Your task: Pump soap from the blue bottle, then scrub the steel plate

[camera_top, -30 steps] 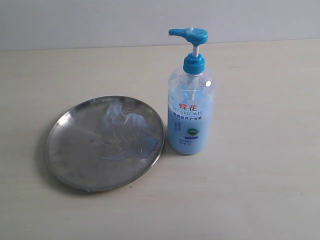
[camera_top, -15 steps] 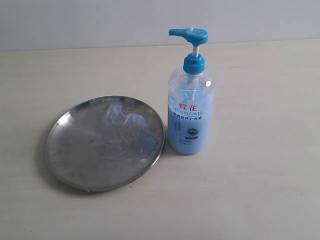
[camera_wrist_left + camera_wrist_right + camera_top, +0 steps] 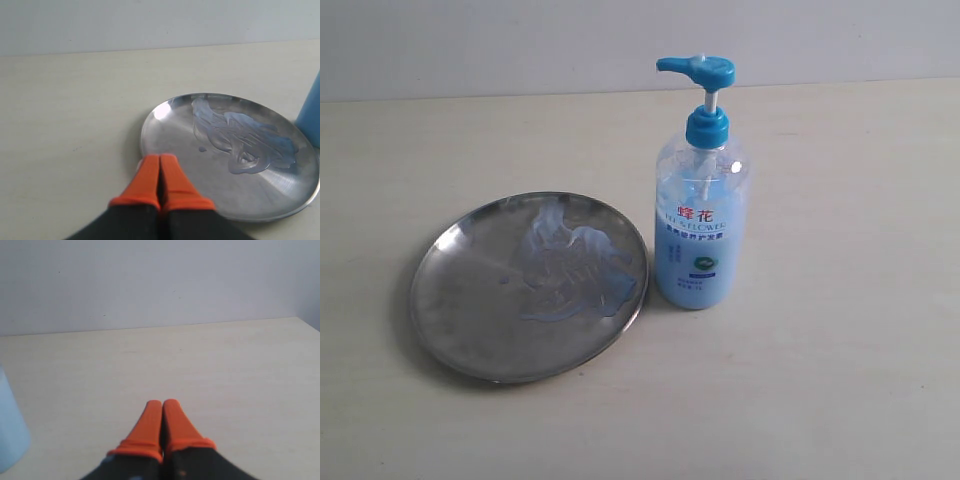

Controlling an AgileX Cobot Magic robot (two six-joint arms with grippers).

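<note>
The blue bottle [image 3: 701, 220] stands upright on the table, its bright blue pump head [image 3: 698, 69] pointing left, just right of the steel plate [image 3: 460, 300]. Streaky pale blue soap [image 3: 575, 270] is smeared over the plate's right half. Neither gripper shows in the exterior view. In the left wrist view my left gripper [image 3: 159, 157] is shut and empty, its orange tips over the near edge of the steel plate [image 3: 175, 135], with the soap [image 3: 240, 140] beyond. My right gripper [image 3: 162, 402] is shut and empty over bare table, the bottle's side [image 3: 10, 435] at the frame edge.
The pale wooden table [image 3: 840, 380] runs back to a grey wall [image 3: 520, 40]. In the left wrist view a strip of the bottle [image 3: 312, 115] stands past the plate's far side.
</note>
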